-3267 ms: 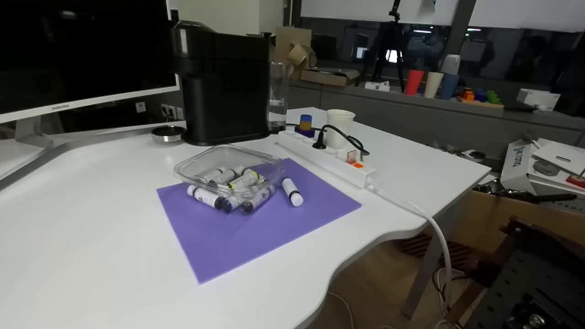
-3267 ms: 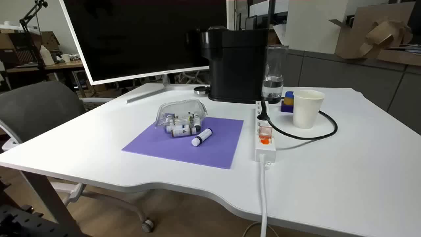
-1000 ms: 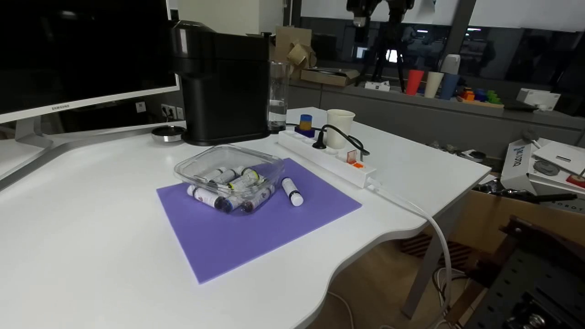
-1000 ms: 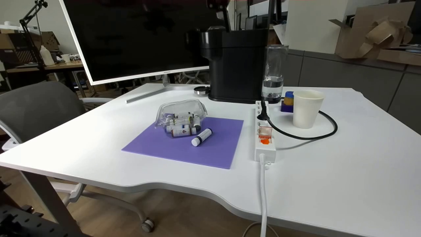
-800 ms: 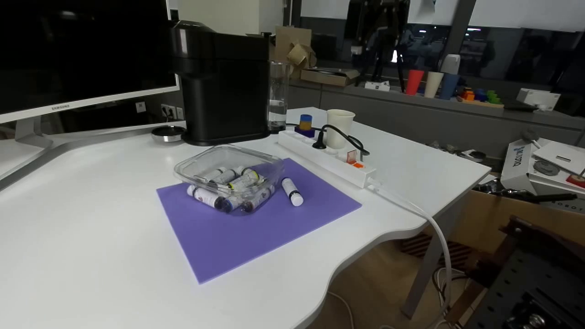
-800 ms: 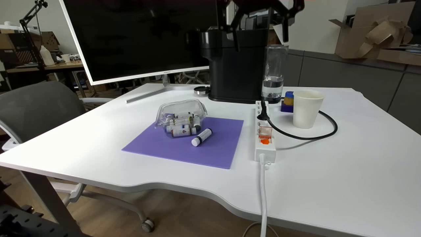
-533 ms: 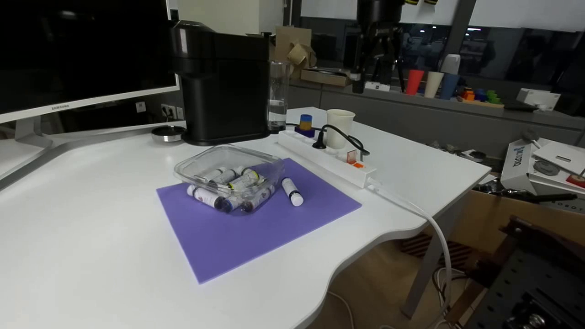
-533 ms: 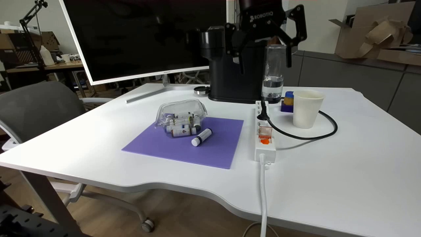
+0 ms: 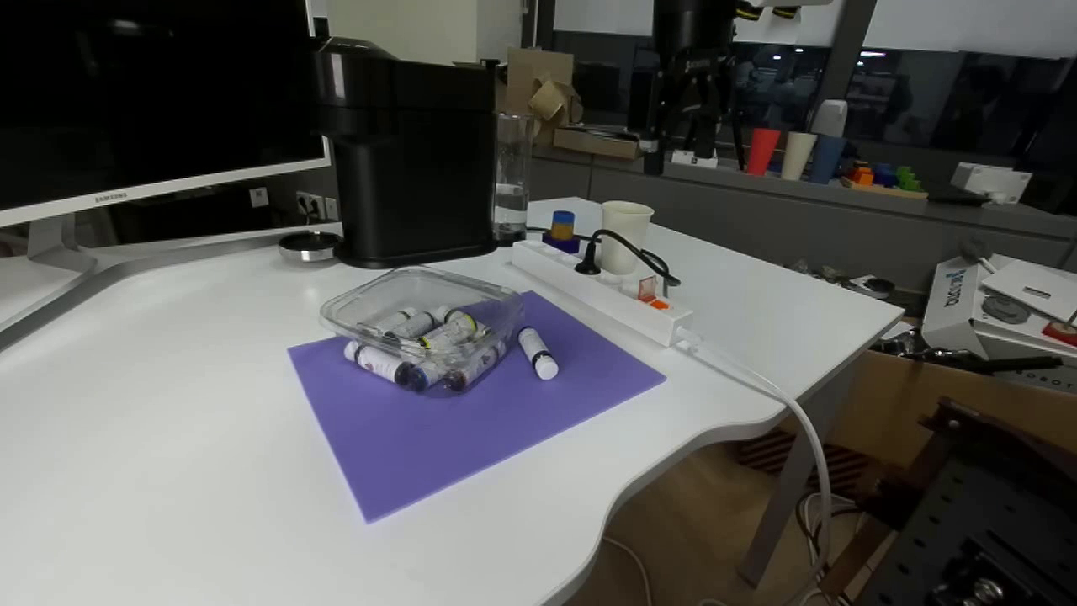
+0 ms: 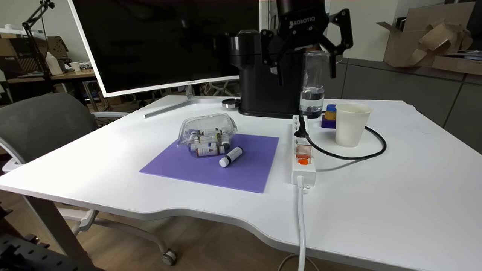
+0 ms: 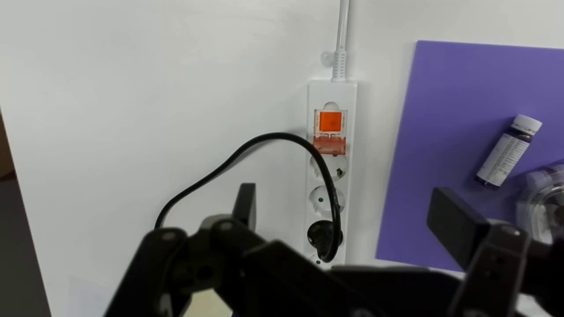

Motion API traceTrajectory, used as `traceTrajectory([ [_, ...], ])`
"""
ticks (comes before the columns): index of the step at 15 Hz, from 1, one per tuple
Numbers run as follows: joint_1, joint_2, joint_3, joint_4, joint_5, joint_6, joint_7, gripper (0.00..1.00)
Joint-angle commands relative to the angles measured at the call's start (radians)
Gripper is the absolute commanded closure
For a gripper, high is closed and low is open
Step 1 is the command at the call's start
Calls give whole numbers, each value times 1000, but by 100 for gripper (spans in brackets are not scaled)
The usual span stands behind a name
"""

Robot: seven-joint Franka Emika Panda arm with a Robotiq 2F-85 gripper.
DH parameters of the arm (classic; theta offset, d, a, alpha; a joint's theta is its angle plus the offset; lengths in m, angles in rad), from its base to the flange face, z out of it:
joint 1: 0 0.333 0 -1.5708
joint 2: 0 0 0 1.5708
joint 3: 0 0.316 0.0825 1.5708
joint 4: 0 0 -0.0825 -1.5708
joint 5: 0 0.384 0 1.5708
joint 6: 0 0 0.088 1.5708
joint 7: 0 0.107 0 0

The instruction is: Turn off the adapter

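Pincer (image 10: 306, 79) hanging up there, top right of centre in an exterior view, jaws spread wide; lower down, also right of centre, the white power strip (image 10: 300, 141) lies on the surface (image 10: 376, 199).

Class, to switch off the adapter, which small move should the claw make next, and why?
Probably ease the claw over the adapter toward its white cord: in the wrist view the orange switch, red cover raised, lies that way, not within the claw's open span.
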Motion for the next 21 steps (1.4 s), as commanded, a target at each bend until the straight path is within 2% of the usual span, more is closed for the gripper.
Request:
traceTrajectory([
  [1, -9, 54, 4, 14, -27, 74, 52, 0],
  [4, -16, 128, 10, 46, 0, 81, 35, 0],
  [5, -20, 156, 14, 59, 11, 80, 22, 5],
  [6, -24, 179, 18, 69, 19, 80, 16, 25],
  [8, -31, 218, 25, 88, 28, 80, 15, 29],
  [9, -33, 236, 27, 99, 29, 80, 15, 35],
  [10, -37, 253, 32, 109, 32, 80, 12, 44],
  [18, -63, 356, 64, 178, 34, 89, -17, 99],
  [21, -75, 364, 80, 170, 39, 99, -30, 100],
])
